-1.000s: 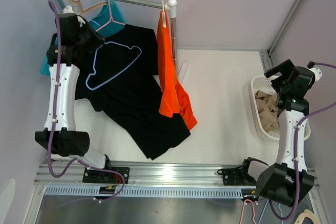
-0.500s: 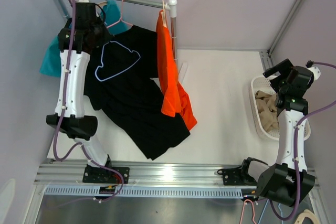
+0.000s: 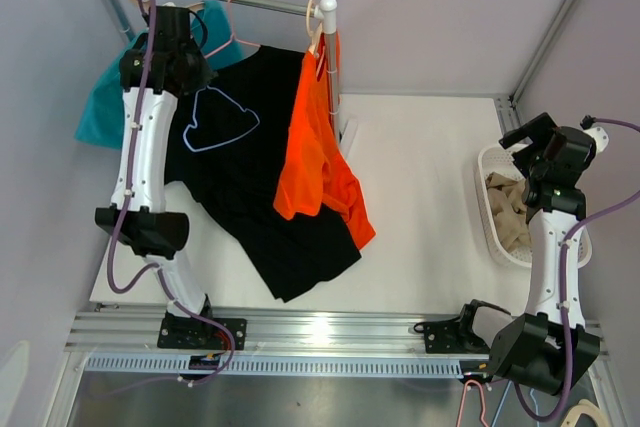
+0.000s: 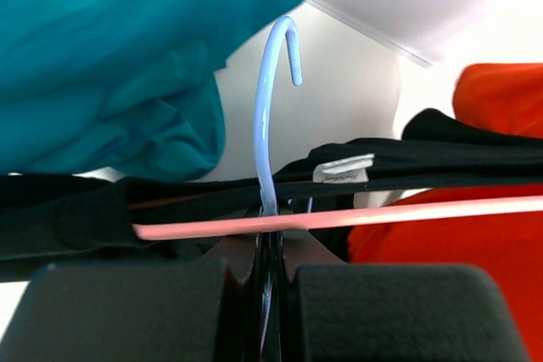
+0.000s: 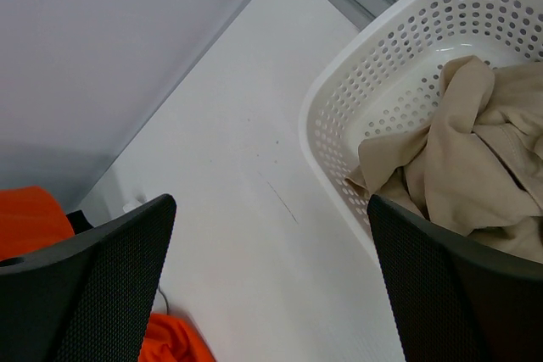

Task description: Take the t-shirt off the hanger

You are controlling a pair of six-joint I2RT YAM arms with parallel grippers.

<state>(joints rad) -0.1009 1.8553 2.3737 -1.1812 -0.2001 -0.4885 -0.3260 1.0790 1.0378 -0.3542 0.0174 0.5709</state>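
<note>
Black t-shirt drapes over worktop's far-left corner, on the pink hanger. Left pincer is clamped on the bare blue hanger's neck, hook free. Orange garment hangs beside. Right pincer gapes empty near the basket, right edge.

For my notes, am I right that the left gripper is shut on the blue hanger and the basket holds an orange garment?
The garment in the basket is beige, not orange, as the right wrist view shows; the rest stands.
</note>
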